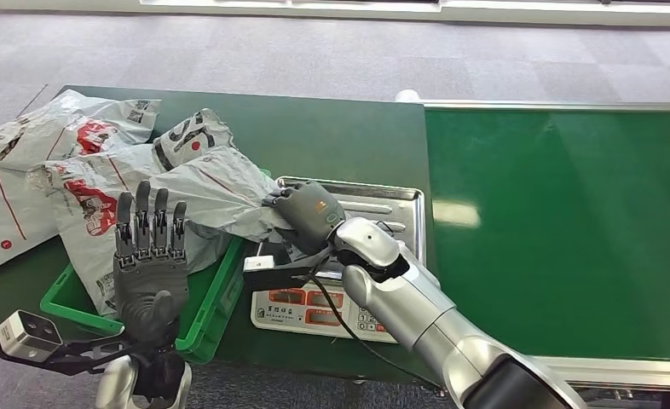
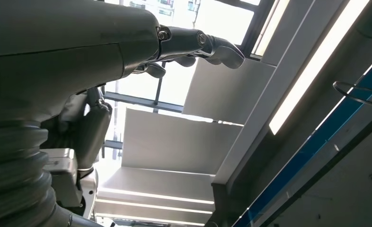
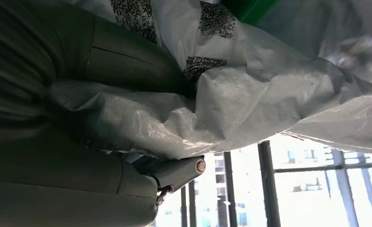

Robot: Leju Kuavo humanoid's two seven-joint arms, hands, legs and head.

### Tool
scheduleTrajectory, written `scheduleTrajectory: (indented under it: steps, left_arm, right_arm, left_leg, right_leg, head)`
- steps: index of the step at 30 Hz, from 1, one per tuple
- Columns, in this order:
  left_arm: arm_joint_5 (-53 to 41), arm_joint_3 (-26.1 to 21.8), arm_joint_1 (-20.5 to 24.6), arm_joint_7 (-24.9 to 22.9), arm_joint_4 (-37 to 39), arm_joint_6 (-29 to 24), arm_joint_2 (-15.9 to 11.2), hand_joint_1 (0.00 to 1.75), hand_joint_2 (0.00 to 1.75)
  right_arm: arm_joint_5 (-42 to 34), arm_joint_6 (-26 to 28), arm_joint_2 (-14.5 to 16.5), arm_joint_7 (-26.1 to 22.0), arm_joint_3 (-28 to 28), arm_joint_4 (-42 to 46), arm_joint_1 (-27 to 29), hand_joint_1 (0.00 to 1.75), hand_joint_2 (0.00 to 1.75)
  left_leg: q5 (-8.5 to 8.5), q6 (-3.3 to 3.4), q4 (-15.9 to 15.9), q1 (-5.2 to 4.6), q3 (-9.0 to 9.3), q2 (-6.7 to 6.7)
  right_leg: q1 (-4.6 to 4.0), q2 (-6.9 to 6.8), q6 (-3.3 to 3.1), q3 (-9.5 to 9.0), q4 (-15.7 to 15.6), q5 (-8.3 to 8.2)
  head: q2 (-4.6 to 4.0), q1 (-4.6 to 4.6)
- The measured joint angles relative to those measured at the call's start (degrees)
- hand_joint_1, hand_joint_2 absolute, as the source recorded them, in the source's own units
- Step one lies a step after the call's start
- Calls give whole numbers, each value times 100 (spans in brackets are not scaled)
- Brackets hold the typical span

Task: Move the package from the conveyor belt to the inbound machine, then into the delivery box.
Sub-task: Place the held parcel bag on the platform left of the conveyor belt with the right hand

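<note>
Right hand (image 1: 308, 215) grips the grey package (image 1: 202, 192) by its end, above the scale's steel tray (image 1: 400, 203).

You can see the package's long axis running from that hand leftward over the green bin (image 1: 216, 302), other end among more bags (image 1: 33, 162). Print: red-and-black logo, QR codes; text too crumpled to read. Left hand (image 1: 150, 256) holds nothing, fingers straight up, slightly apart. Scale keypad (image 1: 314, 308) labels illegible.

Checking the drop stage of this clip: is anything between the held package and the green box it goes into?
Other packages already fill the green box and spill over its far side. The right hand grips the grey package to the right of that pile; the raised left hand is beside it.
</note>
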State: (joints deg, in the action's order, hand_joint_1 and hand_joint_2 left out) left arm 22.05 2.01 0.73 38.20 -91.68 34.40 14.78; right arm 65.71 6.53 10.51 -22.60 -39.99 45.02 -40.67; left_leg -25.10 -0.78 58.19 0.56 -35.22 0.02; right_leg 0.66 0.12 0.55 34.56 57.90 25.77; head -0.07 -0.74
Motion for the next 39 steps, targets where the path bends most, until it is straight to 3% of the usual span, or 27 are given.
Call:
scheduleTrajectory:
  steps: [3, 13, 21, 23, 25, 29, 33, 39]
  left_arm:
    - [-1, 1, 1, -4, 18, -44, 0, 0, 175]
    - [23, -4, -5, -62, -2, -172, -4, 0, 175]
    - [-52, -20, -169, 50, -73, -235, -9, 0, 175]
    - [-83, -26, -181, 58, -83, -241, -9, 0, 175]
    - [-148, -32, -200, 72, -89, -257, -9, 0, 175]
    - [-289, -40, -228, 92, -93, -328, -11, 0, 175]
    - [-722, -48, -212, 151, -118, -624, -18, 0, 175]
    - [-1068, -62, -86, 173, -210, -881, -49, 0, 175]
  right_arm:
    - [-43, -13, 55, 125, -156, -63, 18, 0, 0]
    - [-85, 520, 75, 825, -287, 134, -73, 0, 0]
    - [-474, 497, -194, 909, 56, 1377, 9, 0, 0]
    - [-717, 526, -230, 766, 140, 1602, 70, 0, 0]
    - [-1443, 454, -283, 385, 323, 1966, 187, 0, 0]
    - [-2811, -124, -460, -251, 897, 2959, 448, 0, 0]
    - [-3354, -449, -549, -564, 1353, 3746, 781, 0, 0]
    - [-3435, -631, -585, -664, 1910, 4500, 1112, 0, 0]
  left_leg:
    - [0, 0, 0, 0, 0, 0]
    - [2, -2, 0, 0, 2, 1]
    - [0, -1, 0, 0, 1, 1]
    - [0, -1, 1, 0, 1, 0]
    - [0, -1, 1, 0, 1, -1]
    - [-1, 0, 1, 0, 0, -3]
    - [-2, 0, 1, -1, 0, -3]
    - [-3, -2, 1, -1, 2, -1]
  right_leg:
    - [-1, -1, 0, 0, 0, 0]
    - [-6, 2, -2, 1, 0, -1]
    - [-2, 2, -1, 2, 0, -1]
    - [-2, 1, -1, 3, -1, -1]
    - [-2, -2, -1, 3, -1, -1]
    - [-2, -4, -1, 2, -1, -1]
    - [-2, -4, -1, 3, -1, 0]
    - [-3, -2, -1, 2, -2, -1]
  head:
    - [0, 0]
    - [0, 0]
    - [0, 0]
    - [0, 0]
    - [0, 0]
    - [0, 0]
    - [0, 0]
    - [0, 0]
